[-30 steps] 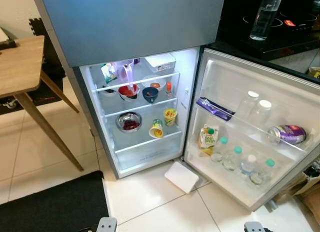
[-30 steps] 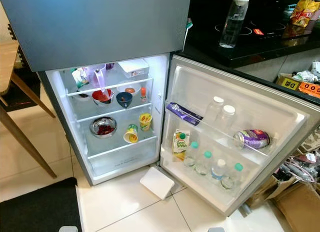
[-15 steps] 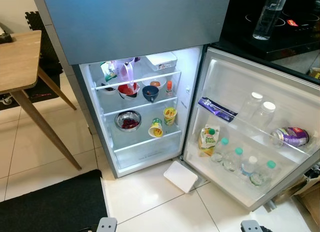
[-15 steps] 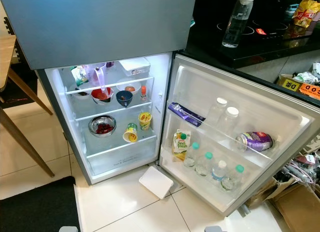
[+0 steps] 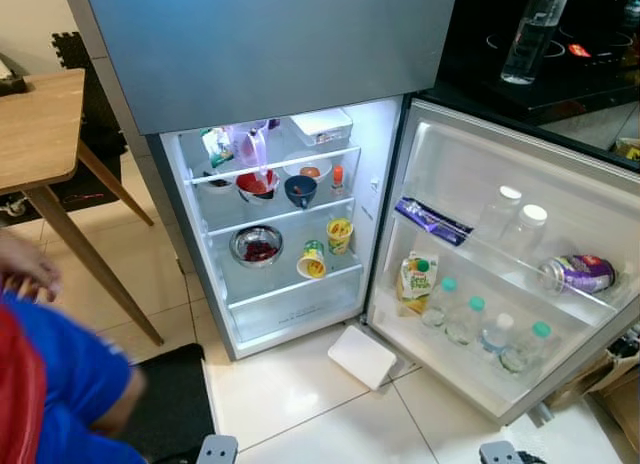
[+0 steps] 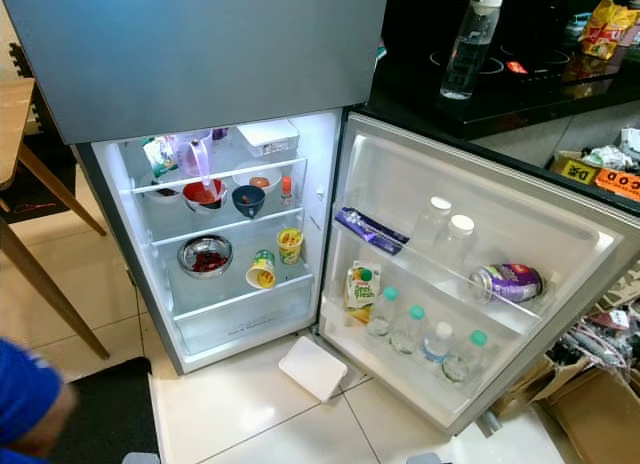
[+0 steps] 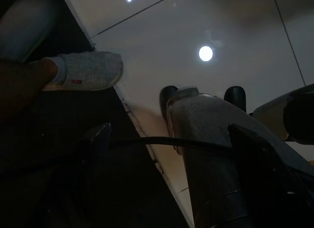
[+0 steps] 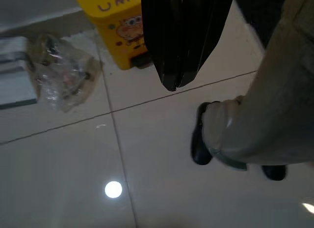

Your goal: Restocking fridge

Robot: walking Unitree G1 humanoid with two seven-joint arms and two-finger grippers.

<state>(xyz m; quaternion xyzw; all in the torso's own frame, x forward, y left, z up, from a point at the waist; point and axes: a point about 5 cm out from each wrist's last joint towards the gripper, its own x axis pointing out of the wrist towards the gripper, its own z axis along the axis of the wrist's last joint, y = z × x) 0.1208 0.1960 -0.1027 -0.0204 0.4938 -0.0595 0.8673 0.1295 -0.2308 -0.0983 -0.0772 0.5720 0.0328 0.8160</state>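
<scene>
The fridge (image 5: 372, 174) stands with its lower door (image 5: 455, 174) swung wide to the right. The lit shelves hold a white box (image 5: 321, 125), a red bowl (image 5: 256, 183), a blue bowl (image 5: 300, 189), a steel bowl (image 5: 259, 246) and yellow cups (image 5: 340, 233). In the door sit a purple packet (image 5: 430, 217), a juice carton (image 5: 415, 279), a purple can (image 5: 578, 272) on its side and several water bottles (image 5: 470, 319). Both arms hang low. My left gripper (image 7: 169, 139) is open over the floor, and my right gripper (image 8: 171, 83) is shut on nothing.
A white flat container (image 5: 363, 355) lies on the tiles at the fridge's foot. A person in blue shorts (image 5: 60, 384) is at the lower left, one slippered foot (image 7: 88, 71) on the black mat (image 5: 175, 404). A wooden table (image 5: 40, 134) stands left; a yellow bin (image 8: 115, 21) is near my right side.
A person in blue shorts has come into view at the lower left. The camera has shifted slightly; the fridge contents have not moved.
</scene>
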